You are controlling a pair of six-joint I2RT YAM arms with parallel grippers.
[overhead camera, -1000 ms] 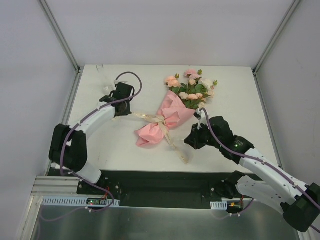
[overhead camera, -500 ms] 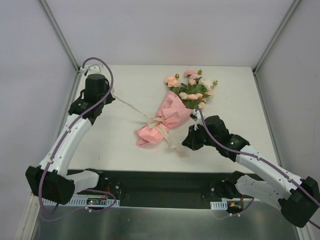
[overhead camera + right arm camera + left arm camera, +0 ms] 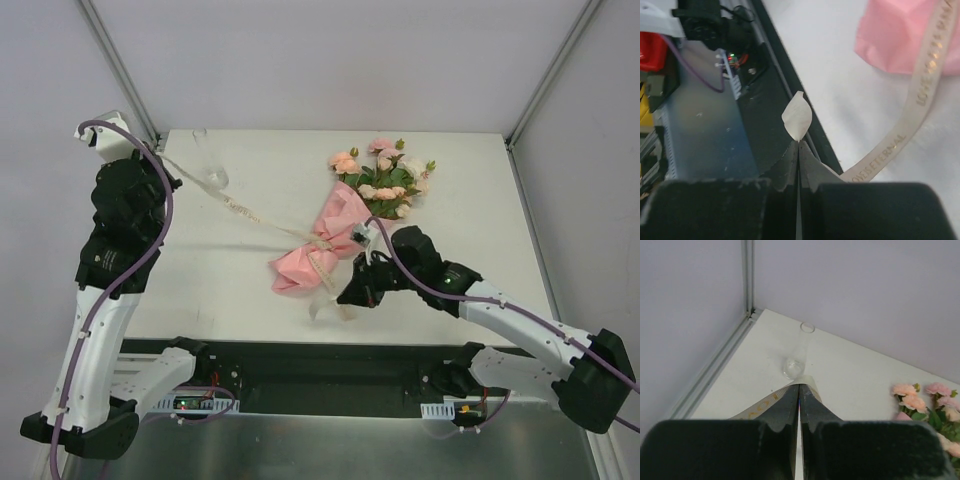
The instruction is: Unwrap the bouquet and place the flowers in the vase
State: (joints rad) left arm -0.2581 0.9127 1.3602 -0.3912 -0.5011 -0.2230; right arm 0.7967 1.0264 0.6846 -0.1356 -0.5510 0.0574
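The bouquet [image 3: 335, 240] lies mid-table, its pink paper cone [image 3: 905, 35] pointing toward me and the flowers [image 3: 385, 175] fanned at the far end. A cream ribbon [image 3: 245, 212] runs taut from the cone's waist up to my left gripper [image 3: 167, 168], which is shut on its end and raised at the far left. My left gripper [image 3: 800, 386] pinches that ribbon [image 3: 765, 401] high up, to the left of the vase [image 3: 800, 352]. My right gripper [image 3: 799, 142] is shut on the other ribbon end [image 3: 797, 117], near the cone's tip [image 3: 345, 297]. The clear vase [image 3: 207, 160] stands at the far left corner.
Metal frame posts [image 3: 120, 70] rise at the table's far corners, and grey walls close in the sides. A black strip with electronics [image 3: 730, 60] runs along the near edge below my right gripper. Flower heads [image 3: 925, 395] show at the right of the left wrist view.
My left arm swung up and out to the left, drawing the ribbon taut. The right gripper moved left with the other end, and the bow on the cone has pulled loose.
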